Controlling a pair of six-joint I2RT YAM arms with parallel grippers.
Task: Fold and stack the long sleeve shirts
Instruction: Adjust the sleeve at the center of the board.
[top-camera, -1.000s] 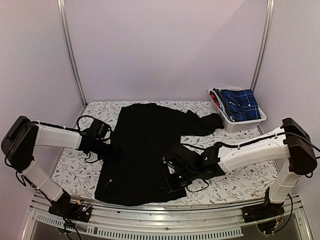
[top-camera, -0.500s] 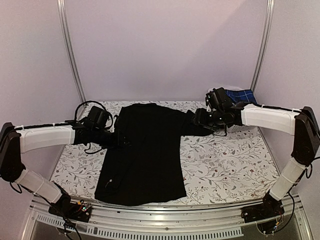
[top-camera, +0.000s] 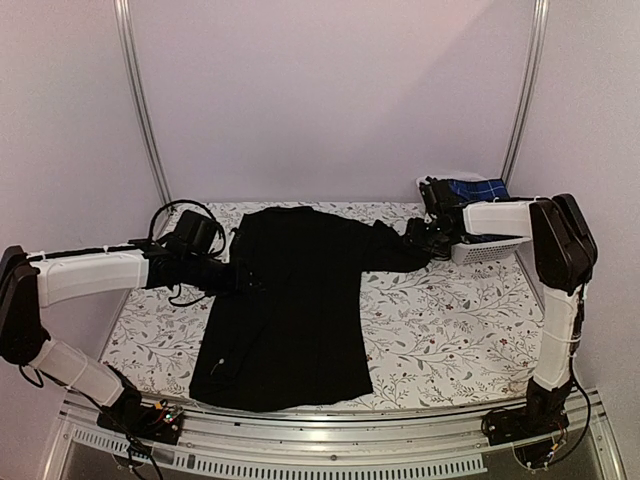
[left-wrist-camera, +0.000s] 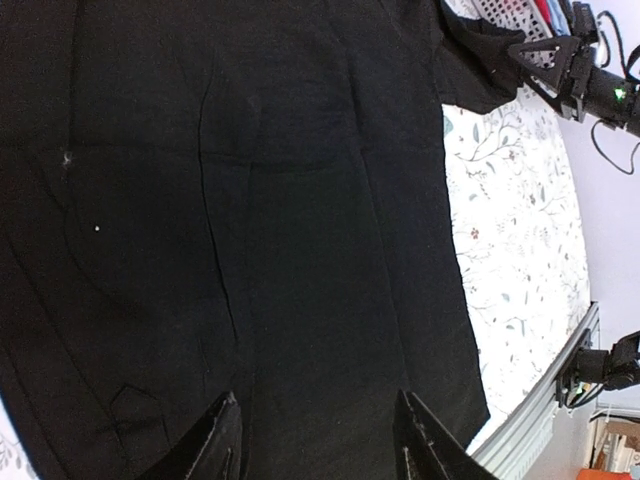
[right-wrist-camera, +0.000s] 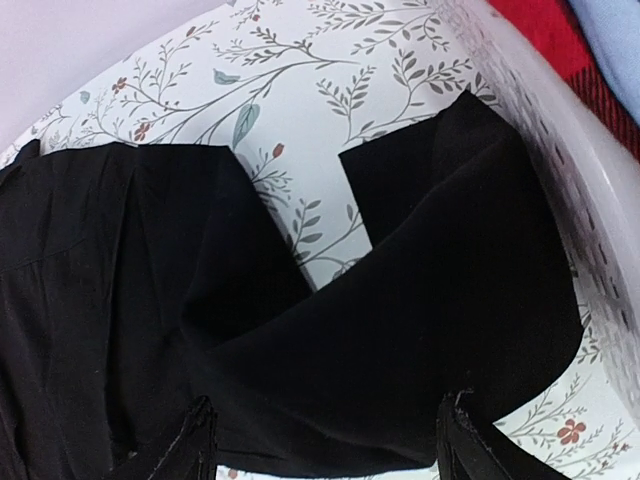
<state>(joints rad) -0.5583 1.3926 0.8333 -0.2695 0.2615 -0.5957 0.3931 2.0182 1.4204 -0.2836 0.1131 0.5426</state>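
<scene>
Flowered tabletop (top-camera: 450, 340) beneath me; the black long sleeve shirt (top-camera: 290, 300) lies spread flat on it, one sleeve reaching toward the white basket (top-camera: 495, 250); my left gripper (left-wrist-camera: 315, 445) sits over the shirt's body, fingers apart, gripping nothing; my right gripper (right-wrist-camera: 325, 440) gapes wide above the sleeve end (right-wrist-camera: 450, 260), just beside the basket wall, holding nothing.

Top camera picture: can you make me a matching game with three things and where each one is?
Things:
1. large black cloth shirt
2. white slotted plastic basket
3. blue checked cloth

Places:
A. inside the basket
B. spread out on the flowery table
C. at the table's far right corner

Pairs: 1-B, 2-C, 3-A
</scene>
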